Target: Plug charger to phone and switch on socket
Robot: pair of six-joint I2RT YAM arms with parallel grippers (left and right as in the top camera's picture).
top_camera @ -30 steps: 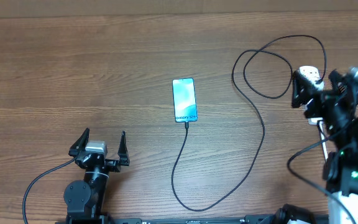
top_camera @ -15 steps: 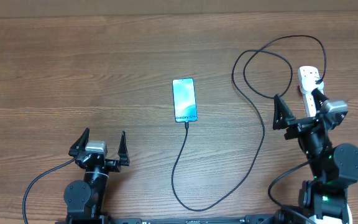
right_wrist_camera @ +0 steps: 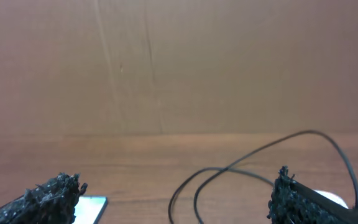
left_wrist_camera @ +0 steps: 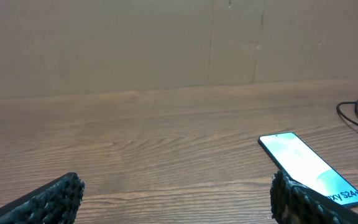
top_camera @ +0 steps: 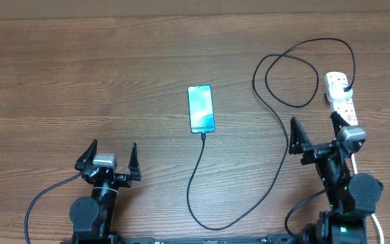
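Glossy teal phone (top_camera: 201, 108) flat on the grained wooden table (top_camera: 80, 68), thin black charger (top_camera: 196, 163) looping from its end; both my jaws spread, empty.

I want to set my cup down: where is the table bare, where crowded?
The table is bare everywhere left of the phone and beyond the left gripper. Crowded on the right: the charger loops between the phone, the socket and the right gripper.

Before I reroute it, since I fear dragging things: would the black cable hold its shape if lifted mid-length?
Probably not: the black cable lies in loose loops, so it likely sags. Its ends reach the phone and socket, so lifting may tug the phone.
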